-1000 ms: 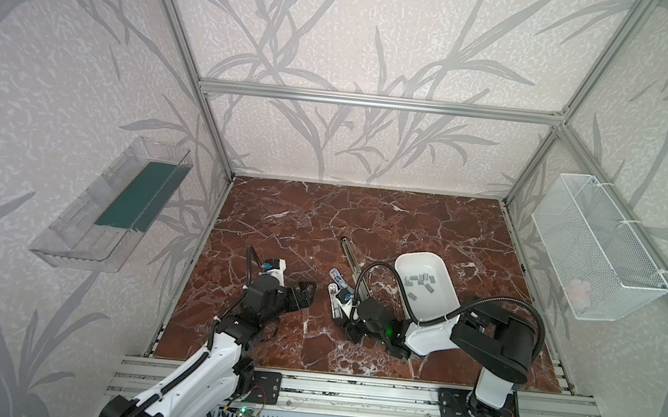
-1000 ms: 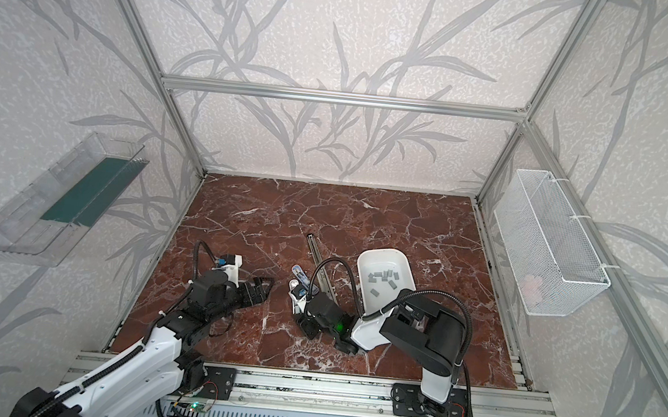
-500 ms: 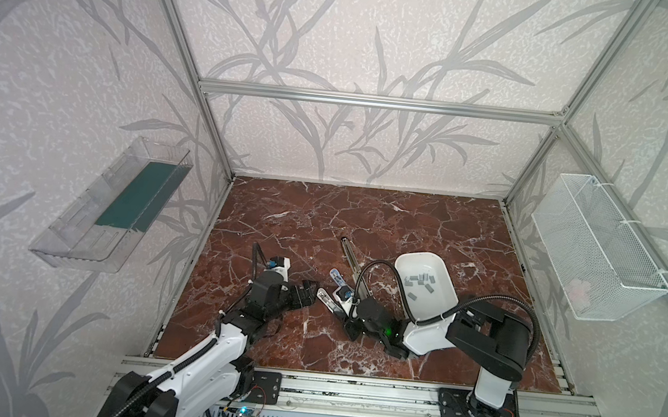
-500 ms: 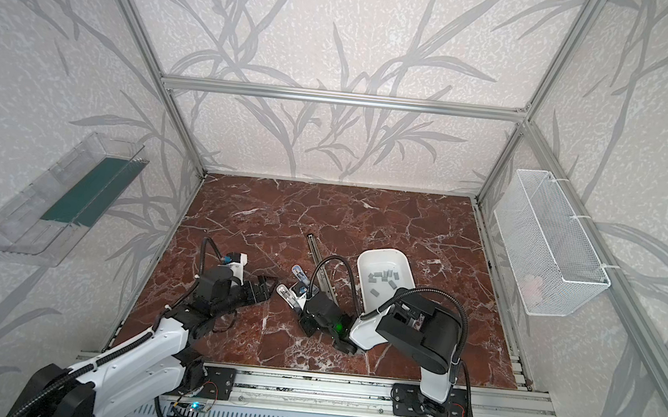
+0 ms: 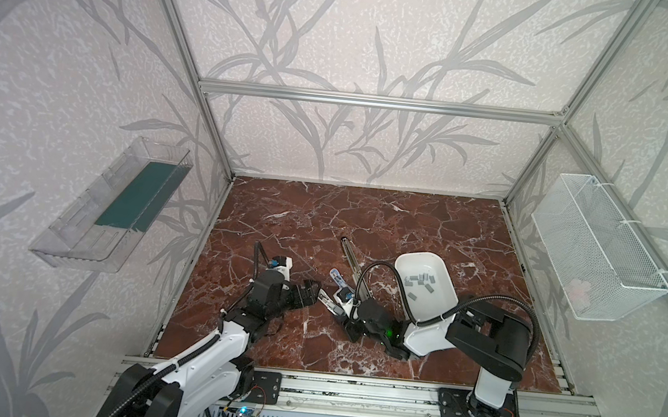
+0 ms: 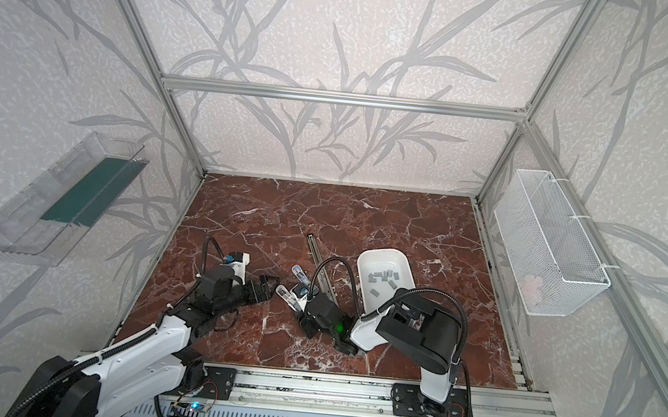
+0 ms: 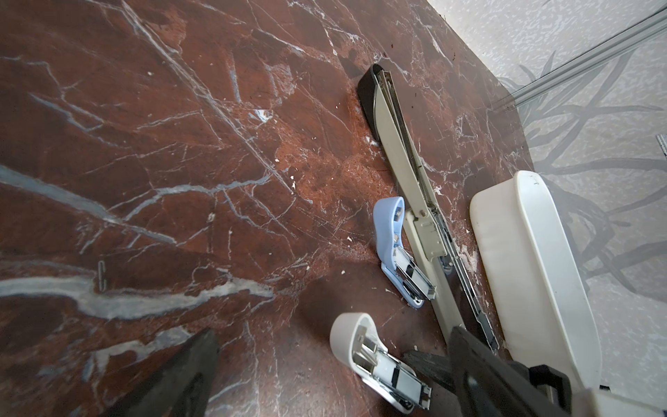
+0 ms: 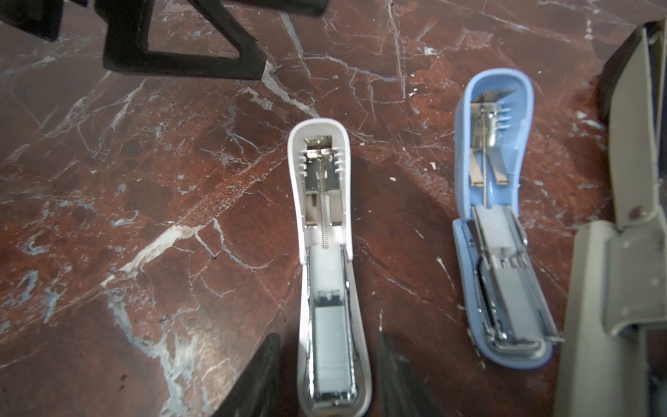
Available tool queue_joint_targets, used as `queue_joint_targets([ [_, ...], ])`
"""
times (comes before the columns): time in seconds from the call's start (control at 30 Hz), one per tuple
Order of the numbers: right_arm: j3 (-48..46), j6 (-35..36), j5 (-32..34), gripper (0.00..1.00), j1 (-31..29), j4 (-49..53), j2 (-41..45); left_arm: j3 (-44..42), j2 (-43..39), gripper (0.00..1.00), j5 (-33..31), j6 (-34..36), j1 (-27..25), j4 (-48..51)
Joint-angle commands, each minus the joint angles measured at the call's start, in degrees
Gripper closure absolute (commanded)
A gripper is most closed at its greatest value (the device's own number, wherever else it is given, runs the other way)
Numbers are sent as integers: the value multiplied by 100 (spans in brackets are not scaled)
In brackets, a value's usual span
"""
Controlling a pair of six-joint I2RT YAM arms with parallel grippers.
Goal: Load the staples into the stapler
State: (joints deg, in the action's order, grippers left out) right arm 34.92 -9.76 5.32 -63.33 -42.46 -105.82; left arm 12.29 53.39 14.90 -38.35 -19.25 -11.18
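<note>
Staples (image 5: 422,280) lay loose in the white tray (image 5: 442,298) right of centre; one strip (image 8: 330,346) sat in the open white stapler (image 8: 325,252). The right claw (image 8: 329,336) straddled it, part-open with slim gaps. The left claw (image 5: 313,293) gaped wide beside its tip. Bare surface (image 5: 323,217) spread above them in frame.

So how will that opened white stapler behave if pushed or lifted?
The white stapler lies hinged open, so its lid would probably swing when lifted. Its smooth shell on the polished table likely slides, not tips. Its loaded staples sit uncovered and might spill if tilted.
</note>
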Motion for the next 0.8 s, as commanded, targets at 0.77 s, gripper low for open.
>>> queue_joint_targets([
  [0.77,-458,-56,-304,65,-21,-939,-598,86,-239,1,151,91,30,-164],
])
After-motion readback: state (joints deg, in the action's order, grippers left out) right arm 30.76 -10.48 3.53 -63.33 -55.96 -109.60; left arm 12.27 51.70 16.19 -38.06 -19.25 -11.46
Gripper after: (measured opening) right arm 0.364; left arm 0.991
